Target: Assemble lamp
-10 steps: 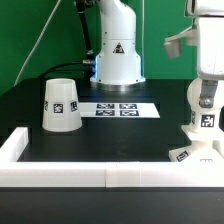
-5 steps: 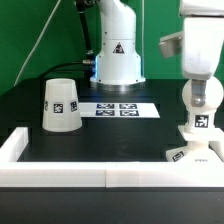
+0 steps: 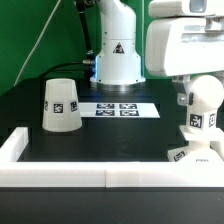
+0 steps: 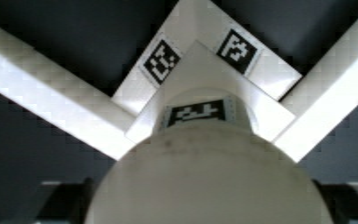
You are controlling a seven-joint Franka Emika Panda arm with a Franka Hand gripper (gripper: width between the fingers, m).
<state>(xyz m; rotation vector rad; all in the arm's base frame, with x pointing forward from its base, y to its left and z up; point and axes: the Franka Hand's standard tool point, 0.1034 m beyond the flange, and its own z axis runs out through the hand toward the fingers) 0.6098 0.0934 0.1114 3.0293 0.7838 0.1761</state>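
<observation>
The white bulb [image 3: 203,108] stands upright on the flat square base [image 3: 195,153] at the exterior view's right, in the corner of the white border wall. My gripper [image 3: 200,86] comes down from above and is shut on the bulb's upper part. In the wrist view the bulb [image 4: 202,150] fills the space between my two dark fingers [image 4: 60,200], with the tagged base [image 4: 201,62] beyond it. The tapered shade [image 3: 61,105] stands apart, mouth down, at the exterior view's left.
The marker board [image 3: 118,109] lies in the middle of the black table. The robot body [image 3: 118,50] stands behind it. A low white border wall [image 3: 60,172] runs along the front and both sides.
My hand has turned about the bulb and now looms larger and further toward the exterior view's left. The bulb stays on the base. The shade has not moved.
</observation>
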